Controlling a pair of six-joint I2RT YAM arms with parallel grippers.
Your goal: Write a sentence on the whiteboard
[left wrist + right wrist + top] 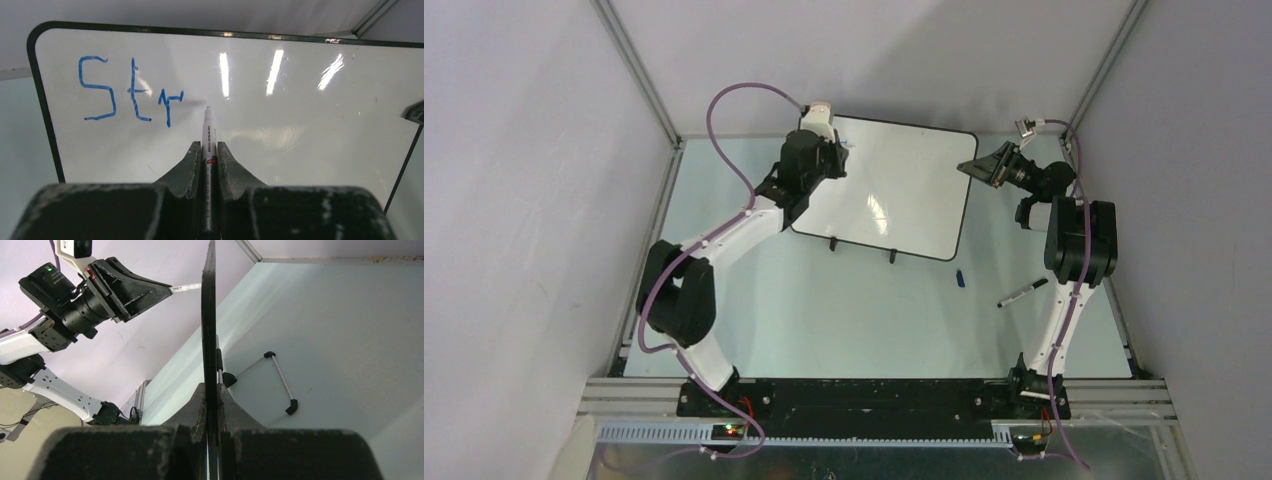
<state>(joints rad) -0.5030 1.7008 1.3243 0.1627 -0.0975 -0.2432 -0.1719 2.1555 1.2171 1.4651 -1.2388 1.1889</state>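
Desk (824,320) carries whiteboard (300,140). Sentence (127,92): "Str" written, remainder pending. Left end effector (207,146) clamps marker (208,127); right end effector (211,390) clamps whiteboard edge.

Bright, even light falls from overhead, leaving only faint, soft shadows on the pale green tabletop (824,310). The large glossy white whiteboard with a thin black rim (310,130) carries three streaks of glare between twelve and two o'clock in the left wrist view. There the blue handwritten sentence (130,92) and the slim white marker (208,130) are sharp, while the dark left gripper (206,147) at six o'clock blurs. The dark right gripper (210,392) blurs likewise in its own view.
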